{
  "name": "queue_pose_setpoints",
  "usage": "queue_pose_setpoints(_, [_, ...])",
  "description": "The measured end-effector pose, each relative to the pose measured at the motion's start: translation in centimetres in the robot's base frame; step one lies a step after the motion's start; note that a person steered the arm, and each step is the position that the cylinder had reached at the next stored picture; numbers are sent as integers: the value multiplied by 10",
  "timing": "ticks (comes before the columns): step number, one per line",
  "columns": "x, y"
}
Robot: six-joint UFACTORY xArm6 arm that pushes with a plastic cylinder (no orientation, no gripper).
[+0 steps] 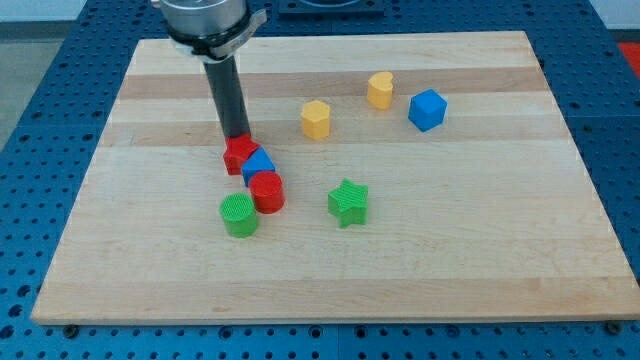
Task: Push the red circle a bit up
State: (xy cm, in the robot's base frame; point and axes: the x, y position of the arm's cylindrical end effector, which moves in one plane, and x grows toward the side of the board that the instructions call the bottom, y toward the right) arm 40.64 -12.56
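red circle (267,191): ribbed plastic cylinder, touched blue block (258,165)
board (480,260): pale wood
my tip (238,137): plain rod, no jaws, touched red star (239,155)

My rod hangs nearly upright from the view's top, my tip (238,137) down at the board.

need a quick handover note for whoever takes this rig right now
My tip: down at the board, at the top edge of the red star, above the cluster.
Red circle: below the blue block, with the green circle at its lower left, all packed close.
Done: nothing visible on the red circle.
Left: bring my tip round below the red circle and nudge it a bit up; the blue block sits in its path.
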Motion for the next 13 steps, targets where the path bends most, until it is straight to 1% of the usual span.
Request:
queue_pose_setpoints(2, [16,-17])
queue_pose_setpoints(3, [22,-43])
queue_pose_setpoints(4, [46,-58])
queue_pose_setpoints(7, [164,-58])
queue_pose_setpoints(8, [165,-46])
queue_pose_setpoints(10, [164,-40])
queue_pose_setpoints(11, [159,24])
queue_pose_setpoints(12, [156,60])
queue_pose_setpoints(13, [138,64])
